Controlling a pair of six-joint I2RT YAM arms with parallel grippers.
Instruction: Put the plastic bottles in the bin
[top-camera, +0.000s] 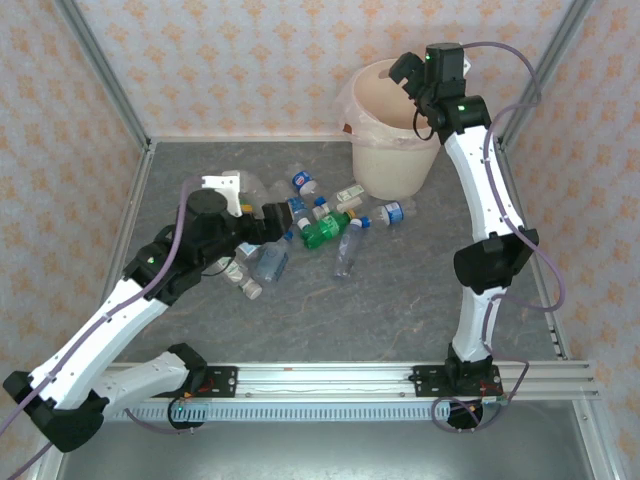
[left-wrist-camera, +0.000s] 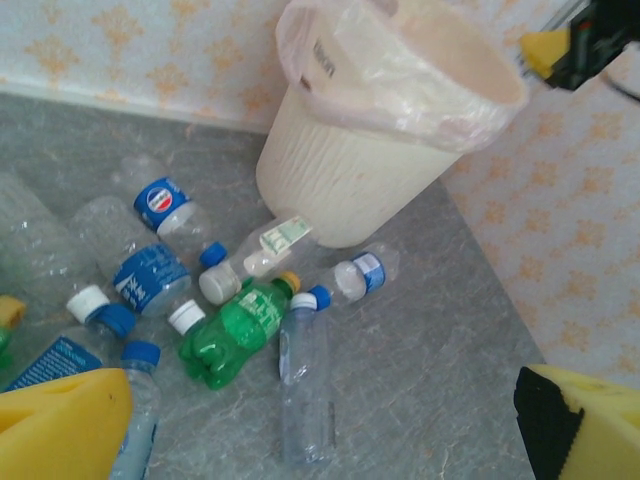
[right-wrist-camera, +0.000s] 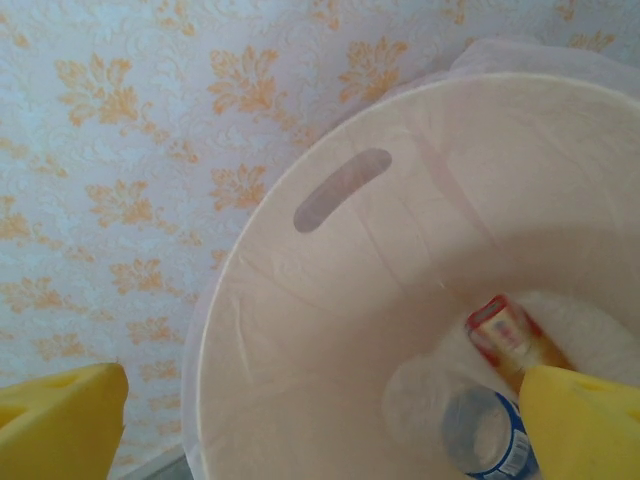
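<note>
While bottles (top-camera: 322, 232) crowd its base, right jaws gape over the bin (top-camera: 390, 168)

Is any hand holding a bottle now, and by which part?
Nothing is held. The left hand is open near the plastic bottles on the table; the right hand is open above the bin.

Cropped at right and bottom edges: bin (right-wrist-camera: 330, 330) | part hidden behind yellow finger (right-wrist-camera: 585, 420), lower right: blue-labelled bottle (right-wrist-camera: 485, 435) | cut by left edge: other yellow finger
</note>
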